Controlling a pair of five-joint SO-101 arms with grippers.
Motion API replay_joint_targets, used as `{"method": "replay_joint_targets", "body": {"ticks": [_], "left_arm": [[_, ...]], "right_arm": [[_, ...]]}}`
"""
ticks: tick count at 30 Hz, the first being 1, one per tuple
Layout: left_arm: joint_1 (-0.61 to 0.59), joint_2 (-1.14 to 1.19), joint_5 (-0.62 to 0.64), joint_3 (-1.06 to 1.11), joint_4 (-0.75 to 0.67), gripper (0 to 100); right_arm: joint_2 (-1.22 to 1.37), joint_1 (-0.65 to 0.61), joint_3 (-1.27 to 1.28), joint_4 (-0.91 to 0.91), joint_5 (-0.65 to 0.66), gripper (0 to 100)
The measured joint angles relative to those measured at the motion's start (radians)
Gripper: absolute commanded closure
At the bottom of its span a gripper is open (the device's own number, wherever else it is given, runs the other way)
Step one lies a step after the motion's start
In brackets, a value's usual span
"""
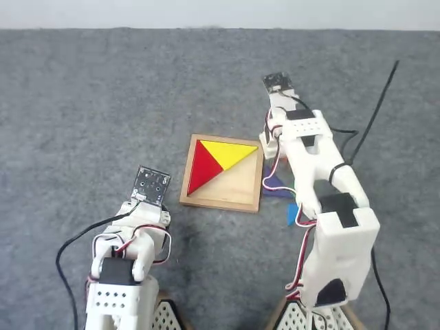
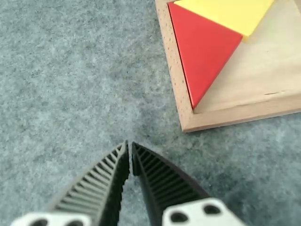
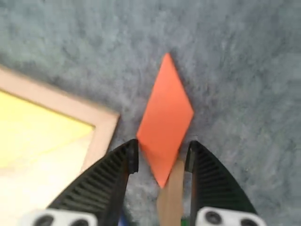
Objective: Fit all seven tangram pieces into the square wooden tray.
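Observation:
The square wooden tray (image 1: 221, 203) lies mid-table with a red triangle (image 1: 201, 169) and a yellow triangle (image 1: 229, 152) fitted in it. An orange parallelogram (image 3: 165, 117) lies on the grey mat just off the tray's corner (image 3: 104, 126). My right gripper (image 3: 161, 154) is open, its fingers on either side of the piece's near end. Both triangles show again in the left wrist view, red (image 2: 203, 47) and yellow (image 2: 230, 12). My left gripper (image 2: 130, 147) is shut and empty over bare mat, short of the tray's corner (image 2: 187, 123).
Under the right arm (image 1: 320, 179), beside the tray, lie a dark blue piece (image 1: 275, 185), a lighter blue piece (image 1: 291, 214) and a bit of green (image 1: 291, 184). A tan strip (image 3: 170, 200) shows between the right fingers. Grey mat covers the table.

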Motion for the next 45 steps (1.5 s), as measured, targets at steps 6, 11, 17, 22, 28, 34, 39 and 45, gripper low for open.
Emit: {"method": "replay_joint_targets", "body": {"ticks": [6,11,17,22,28,34,39,45], "left_arm": [[0.000,0.000,0.000,0.000,0.000,99],[0.000,0.000,0.000,0.000,0.000,99],[0.000,0.000,0.000,0.000,0.000,99],[0.000,0.000,0.000,0.000,0.000,99],[0.000,0.000,0.000,0.000,0.000,99],[0.000,0.000,0.000,0.000,0.000,99],[0.000,0.000,0.000,0.000,0.000,99],[0.000,0.000,0.000,0.000,0.000,99]], "right_arm": [[0.009,0.002,-0.018,-0.069,-0.080,81.7],[0.064,-0.002,-0.020,-0.084,-0.104,81.7],[0.072,-0.003,-0.025,-0.091,-0.106,82.4],[0.072,-0.003,-0.026,-0.051,-0.106,94.3],[0.064,0.005,-0.032,0.005,-0.040,97.9],[-0.123,0.002,-0.003,0.064,0.005,97.9],[-0.448,-0.133,0.267,0.017,0.104,97.9],[-0.839,-0.322,0.684,-0.101,0.310,97.9]]}}
